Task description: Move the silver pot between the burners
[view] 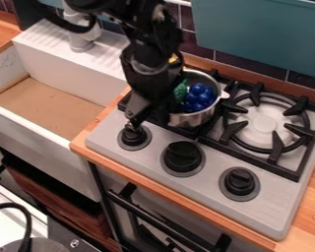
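The black gripper hangs over the left part of the stove, at the left side of the silver pot, and hides part of it. Whether it touches the pot cannot be told. The silver pot stands upright on the left side of the stove, with a light handle at its right rim. Inside lie a bunch of round blue pieces and a green item. The left burner is largely hidden by pot and arm. The right burner shows its round black grate and pale centre.
Three black knobs line the stove's front, the left one just below the gripper. A white sink with a brown bottom lies to the left, its grey-white faucet behind. Dark tiles and a teal panel stand behind the stove.
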